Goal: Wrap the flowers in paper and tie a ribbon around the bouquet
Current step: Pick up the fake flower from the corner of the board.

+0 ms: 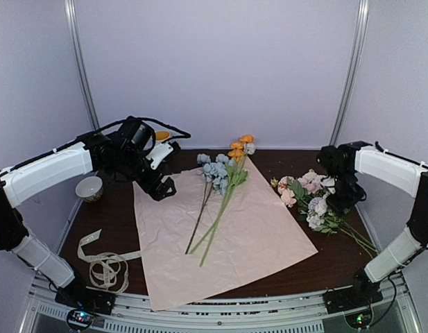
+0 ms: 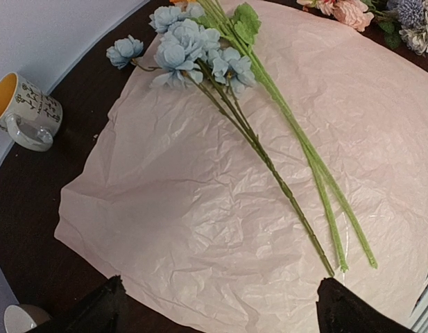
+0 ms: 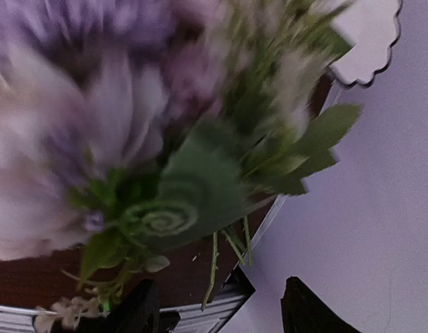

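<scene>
The pale pink paper lies flat mid-table. Blue and orange flowers rest on it, stems toward me; in the left wrist view the blue blooms and green stems cross the paper. A pink, white and lilac bunch lies on the table right of the sheet. The cream ribbon is coiled front left. My left gripper hangs open over the sheet's far-left corner. My right gripper is open just above that bunch, which is blurred, holding nothing. No bouquet shows.
A mug with a yellow inside stands at the back left. A small white bowl sits by the left wall. The right bunch's stems reach the table's right edge.
</scene>
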Controlling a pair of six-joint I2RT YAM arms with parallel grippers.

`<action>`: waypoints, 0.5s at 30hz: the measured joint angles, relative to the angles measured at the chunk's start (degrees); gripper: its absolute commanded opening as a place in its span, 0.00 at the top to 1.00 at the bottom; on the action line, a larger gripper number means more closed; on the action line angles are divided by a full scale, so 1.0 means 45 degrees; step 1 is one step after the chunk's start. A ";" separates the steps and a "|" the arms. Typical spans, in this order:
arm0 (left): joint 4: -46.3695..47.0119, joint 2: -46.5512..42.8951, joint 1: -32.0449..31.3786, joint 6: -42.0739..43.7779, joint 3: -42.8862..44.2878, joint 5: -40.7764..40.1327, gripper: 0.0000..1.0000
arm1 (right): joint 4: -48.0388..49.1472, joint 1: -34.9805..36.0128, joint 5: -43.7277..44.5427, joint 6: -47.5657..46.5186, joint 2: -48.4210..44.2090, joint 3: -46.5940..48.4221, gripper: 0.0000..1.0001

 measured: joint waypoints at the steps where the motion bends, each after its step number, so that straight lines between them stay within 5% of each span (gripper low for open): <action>1: 0.0000 0.0000 0.0000 0.0010 -0.0005 -0.0015 0.02 | 0.0005 -0.0165 0.0126 -0.0374 -0.0102 -0.1112 0.38; 8: -0.0010 -0.0092 0.0000 0.0034 -0.0078 -0.0015 0.02 | 0.1826 -0.0831 0.1020 -0.3434 -0.2142 -0.4741 0.47; 15: -0.0005 -0.0272 0.0000 0.0053 -0.0117 0.0010 0.02 | 0.4167 -0.1515 0.1409 -0.4449 0.0918 -0.4692 0.66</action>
